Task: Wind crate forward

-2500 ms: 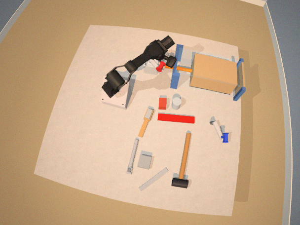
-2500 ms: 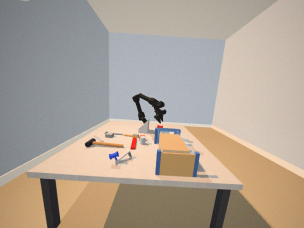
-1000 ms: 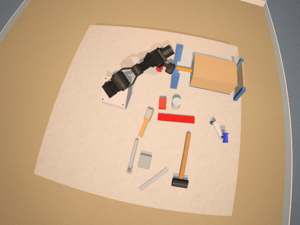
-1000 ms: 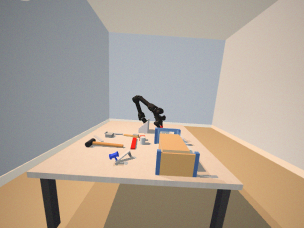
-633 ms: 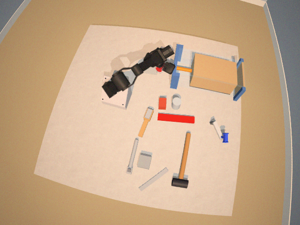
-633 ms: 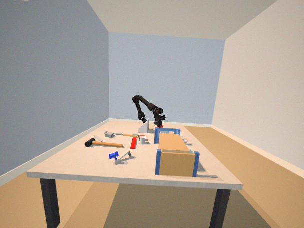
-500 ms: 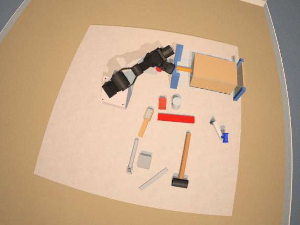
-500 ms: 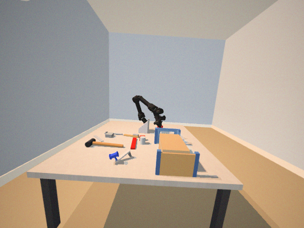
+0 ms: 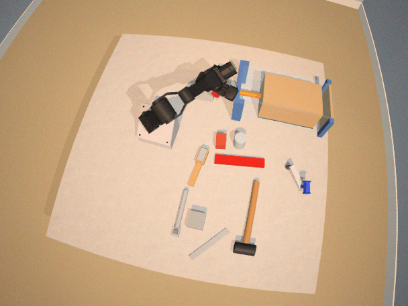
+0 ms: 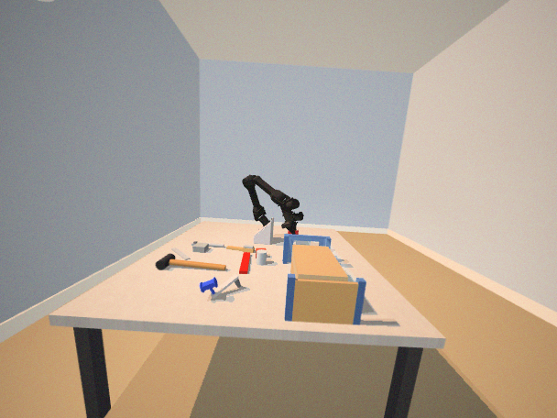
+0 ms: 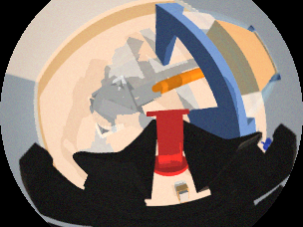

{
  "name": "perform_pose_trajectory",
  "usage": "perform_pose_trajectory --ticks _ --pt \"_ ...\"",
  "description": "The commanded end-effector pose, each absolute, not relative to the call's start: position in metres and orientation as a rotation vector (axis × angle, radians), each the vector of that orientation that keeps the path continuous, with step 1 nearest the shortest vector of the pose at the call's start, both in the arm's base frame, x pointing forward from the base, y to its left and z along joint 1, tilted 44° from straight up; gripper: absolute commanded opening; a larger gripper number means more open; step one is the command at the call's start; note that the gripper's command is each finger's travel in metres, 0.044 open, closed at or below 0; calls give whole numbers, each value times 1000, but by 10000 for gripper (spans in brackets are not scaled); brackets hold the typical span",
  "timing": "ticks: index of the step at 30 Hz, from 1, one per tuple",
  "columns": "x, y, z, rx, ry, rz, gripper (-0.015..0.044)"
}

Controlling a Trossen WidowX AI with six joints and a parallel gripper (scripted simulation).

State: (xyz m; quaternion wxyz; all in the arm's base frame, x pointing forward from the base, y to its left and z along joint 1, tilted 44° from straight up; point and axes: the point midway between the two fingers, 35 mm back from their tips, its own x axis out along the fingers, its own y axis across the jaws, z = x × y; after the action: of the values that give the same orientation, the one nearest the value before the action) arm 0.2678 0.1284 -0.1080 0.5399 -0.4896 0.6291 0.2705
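The tan crate sits flat in the guard cubby, its front set back from the blue steel frame. An orange rod runs through the frame mouth from the crate. The grey winch is mostly hidden under the arm in the top view. My gripper is shut on a red spool-shaped grip, upright between the fingers near the winch. The crank arm under it and the key are hidden.
A crank with a blue grip lies at the far right. A red bar, red block, white cylinder, brush-like tool, grey block and mallet lie on the bench.
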Motion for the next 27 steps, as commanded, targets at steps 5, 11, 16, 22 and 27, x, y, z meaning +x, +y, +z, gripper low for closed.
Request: perform_pose_trajectory --ticks 5,11,16,22,27 --pt "268 127 -111 -1174 1494 645 0" --pt "271 128 -112 -1174 1494 645 0" --pt "275 131 -115 -1174 1493 645 0" --pt "279 135 -119 -1174 1492 645 0" --pt "284 139 -123 -1173 1492 645 0"
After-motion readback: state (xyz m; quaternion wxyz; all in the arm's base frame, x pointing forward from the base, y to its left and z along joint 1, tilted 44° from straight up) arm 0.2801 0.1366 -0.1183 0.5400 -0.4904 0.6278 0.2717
